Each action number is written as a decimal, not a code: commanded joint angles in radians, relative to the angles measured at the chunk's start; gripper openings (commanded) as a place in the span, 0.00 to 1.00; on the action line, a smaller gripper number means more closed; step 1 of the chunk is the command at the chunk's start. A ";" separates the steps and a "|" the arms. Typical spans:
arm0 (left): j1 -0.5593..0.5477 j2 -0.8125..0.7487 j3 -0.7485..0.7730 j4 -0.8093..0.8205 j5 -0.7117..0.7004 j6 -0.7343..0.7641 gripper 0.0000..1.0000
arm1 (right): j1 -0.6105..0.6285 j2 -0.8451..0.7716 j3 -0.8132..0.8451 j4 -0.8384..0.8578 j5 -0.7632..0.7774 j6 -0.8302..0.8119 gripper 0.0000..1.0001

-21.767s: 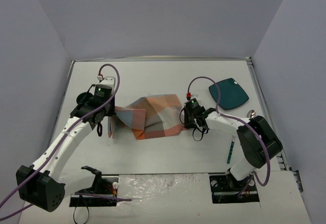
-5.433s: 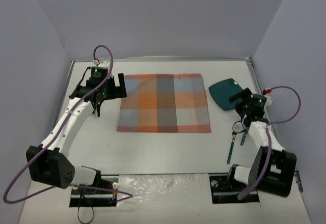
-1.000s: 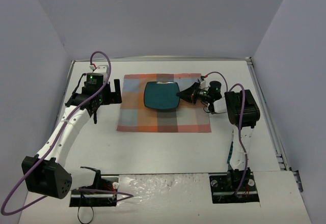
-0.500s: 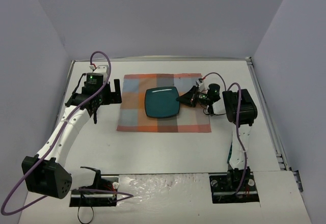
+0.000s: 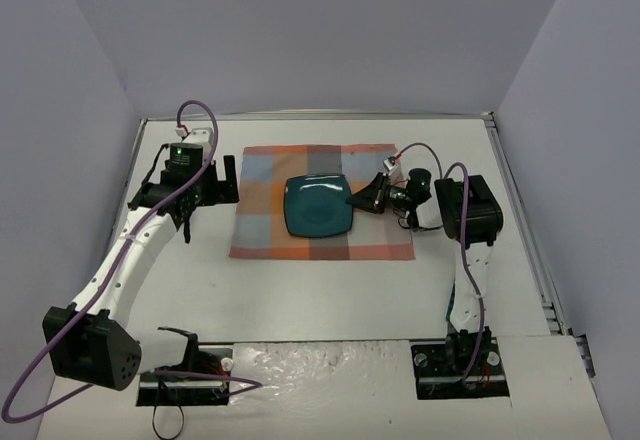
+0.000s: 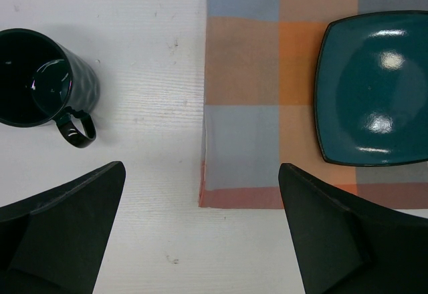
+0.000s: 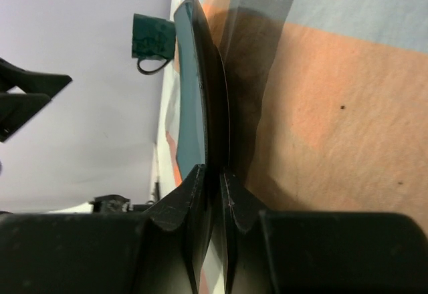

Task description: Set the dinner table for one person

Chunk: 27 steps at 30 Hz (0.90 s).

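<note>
A square teal plate lies nearly flat over the middle of the plaid placemat on the white dinner table. My right gripper is turned sideways and shut on the plate's right rim. In the right wrist view the plate shows edge-on between my right gripper jaws, with a shadow on the placemat beneath. My left gripper hovers open and empty at the mat's left edge. In the left wrist view my left gripper spans the placemat corner, with the plate at the right.
A dark green mug stands upright on the table left of the placemat, also seen far off as the mug in the right wrist view. My left arm hides it from above. Grey walls close in the table.
The right gripper has brought the plate from the bare table to nearly flat over the mat's middle. The left arm has moved a little and its gripper has opened.
</note>
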State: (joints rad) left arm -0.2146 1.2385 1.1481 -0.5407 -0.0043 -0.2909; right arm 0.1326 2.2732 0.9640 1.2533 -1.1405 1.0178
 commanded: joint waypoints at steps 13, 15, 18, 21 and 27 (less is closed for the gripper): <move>0.007 -0.011 0.022 0.036 -0.021 0.012 0.97 | 0.007 -0.207 0.025 -0.358 0.043 -0.415 0.18; 0.007 -0.011 0.022 0.035 -0.023 0.012 0.97 | 0.006 -0.214 0.028 -0.396 0.052 -0.441 0.27; 0.007 -0.010 0.022 0.033 -0.025 0.010 0.97 | 0.007 -0.215 0.036 -0.431 0.067 -0.460 0.42; 0.007 -0.007 0.022 0.033 -0.029 0.010 0.97 | 0.006 -0.228 0.053 -0.497 0.090 -0.500 0.59; 0.011 -0.008 0.021 0.033 -0.039 0.007 0.97 | 0.008 -0.289 0.167 -0.864 0.246 -0.735 0.64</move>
State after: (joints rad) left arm -0.2140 1.2388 1.1481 -0.5414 -0.0205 -0.2913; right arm 0.1398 2.0830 1.0351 0.6543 -1.0434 0.4957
